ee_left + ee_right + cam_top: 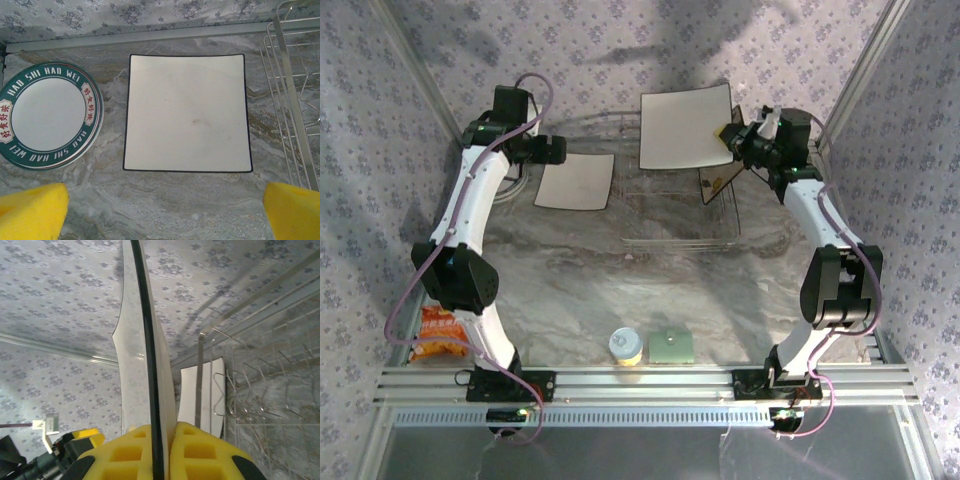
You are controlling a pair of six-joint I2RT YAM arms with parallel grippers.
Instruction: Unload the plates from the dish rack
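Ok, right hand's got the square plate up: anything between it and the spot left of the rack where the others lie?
Yes. The left hand hovers open right over the square plate lying there, a round plate beside it. The held plate looks lifted above the rack; nothing else visible between.

Dish rack (295, 100) of thin bright metal wire; square plate (685, 125) smooth, glazed; table (620, 290) polished marble-look
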